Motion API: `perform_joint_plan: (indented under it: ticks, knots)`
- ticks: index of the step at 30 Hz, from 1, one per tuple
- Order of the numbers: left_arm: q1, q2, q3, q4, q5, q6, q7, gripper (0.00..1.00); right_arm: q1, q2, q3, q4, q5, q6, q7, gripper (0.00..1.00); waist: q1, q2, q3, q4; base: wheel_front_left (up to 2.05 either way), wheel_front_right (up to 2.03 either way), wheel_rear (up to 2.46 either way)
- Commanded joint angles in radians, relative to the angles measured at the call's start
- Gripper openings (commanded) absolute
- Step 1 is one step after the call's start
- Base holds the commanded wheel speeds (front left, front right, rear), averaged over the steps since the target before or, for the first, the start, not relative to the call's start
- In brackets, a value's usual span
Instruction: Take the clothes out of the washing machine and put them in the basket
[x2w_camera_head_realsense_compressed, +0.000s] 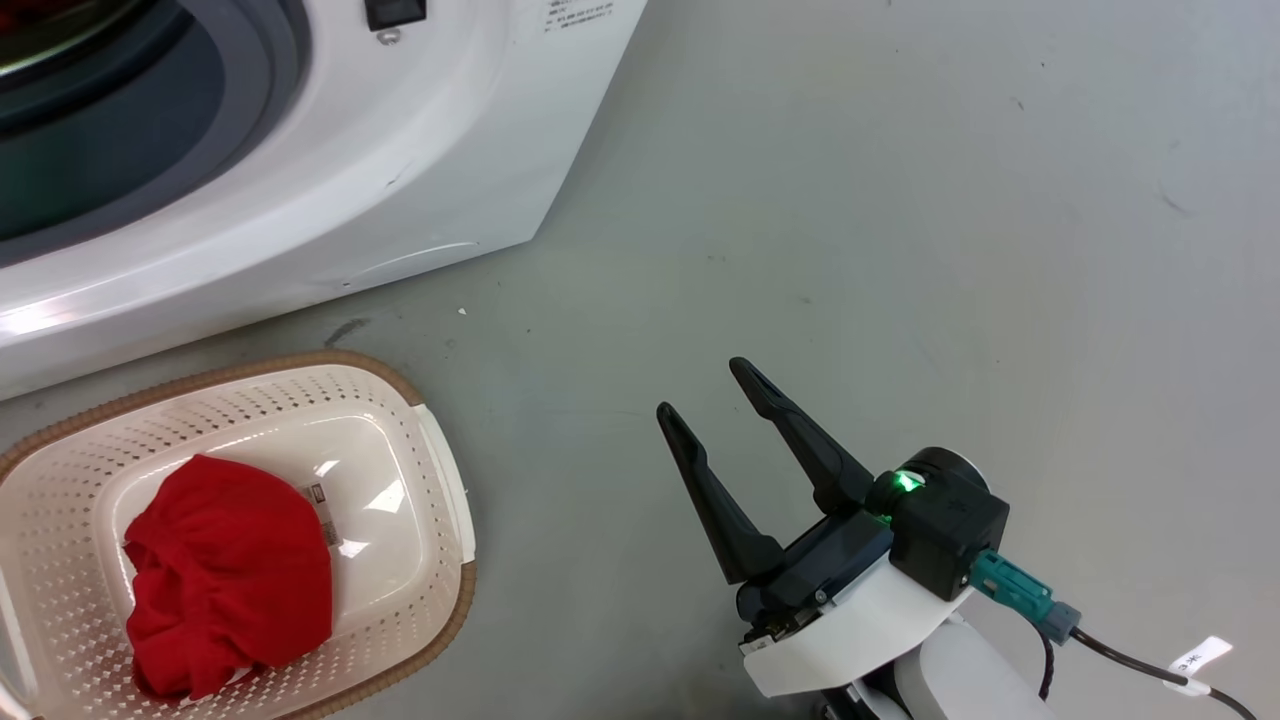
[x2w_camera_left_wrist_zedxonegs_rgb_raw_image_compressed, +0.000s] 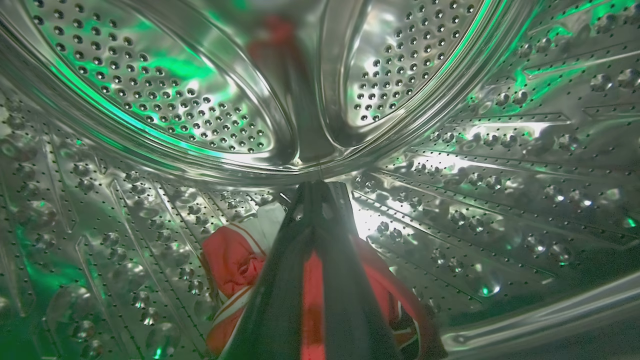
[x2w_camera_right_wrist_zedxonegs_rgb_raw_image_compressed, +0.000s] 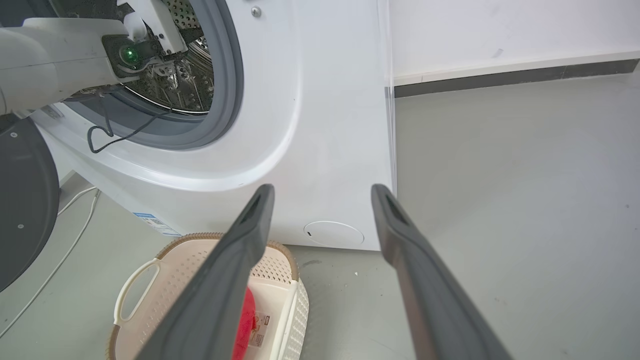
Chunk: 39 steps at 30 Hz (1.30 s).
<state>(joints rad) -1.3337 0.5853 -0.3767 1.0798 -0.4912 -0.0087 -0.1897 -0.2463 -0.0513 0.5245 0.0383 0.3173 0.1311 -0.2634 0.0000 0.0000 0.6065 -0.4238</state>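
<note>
Grey floor (x2w_camera_head_realsense_compressed: 900, 200) lies bare beside basket (x2w_camera_head_realsense_compressed: 440, 480).

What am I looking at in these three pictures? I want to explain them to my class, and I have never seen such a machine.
It is a two-armed robot emptying a washing machine. One picture looks down from its head; the others look along each arm's claw. On the grey floor stands a cream basket with one red garment already inside. The right claw hangs open and empty above the floor. The left claw is inside the steel drum, its fingers closed together over a red garment with white stripes; whether it is truly gripped, I cannot tell.
</note>
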Motion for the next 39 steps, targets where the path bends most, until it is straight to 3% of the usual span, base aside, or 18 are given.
perform_joint_plan:
  ticks: [1,7,8,9,10,19,33,39]
  knots:
    - [0.024,-0.012,0.001,0.003,-0.006,-0.003,-0.007,0.0,0.004,0.002,-0.005,0.006,-0.005,-0.001,-0.002,1.0,0.0,0.0,-0.012,0.009,0.0,0.0,0.0]
    - [0.03,-0.004,-0.006,0.021,-0.019,-0.016,0.027,0.0,0.005,0.002,-0.003,0.011,-0.001,-0.001,-0.002,1.0,0.0,0.0,-0.019,0.007,0.0,0.0,0.0]
    - [0.028,-0.001,-0.008,0.026,-0.02,-0.017,0.036,0.16,0.004,0.002,-0.003,0.011,0.001,-0.001,-0.002,1.0,0.0,0.0,-0.02,0.005,0.0,0.0,0.0]
    - [0.025,0.002,-0.011,0.03,-0.02,-0.019,0.047,0.67,0.004,0.002,-0.003,0.012,0.004,-0.001,-0.002,1.0,0.0,0.0,-0.02,0.004,0.0,0.0,0.0]
    - [0.018,0.005,-0.012,0.034,-0.021,-0.023,0.057,1.0,0.004,0.002,-0.001,0.012,0.006,-0.001,-0.002,1.0,0.0,0.0,-0.02,0.002,0.0,0.0,0.0]
    - [-0.072,0.037,-0.043,0.057,-0.011,-0.06,0.191,1.0,-0.004,0.002,0.013,-0.003,0.018,-0.001,-0.002,1.0,0.0,0.0,0.014,-0.015,0.0,0.0,0.0]
    - [-0.293,0.097,-0.115,0.07,-0.001,-0.113,0.566,1.0,-0.014,0.002,0.088,-0.042,0.059,-0.001,-0.002,1.0,0.0,0.0,0.156,-0.065,0.0,0.0,0.0]
    - [-0.323,0.107,-0.137,0.06,-0.006,-0.119,0.67,1.0,-0.018,0.002,0.121,-0.049,0.068,-0.001,-0.002,1.0,0.0,0.0,0.2,-0.084,0.0,0.0,0.0]
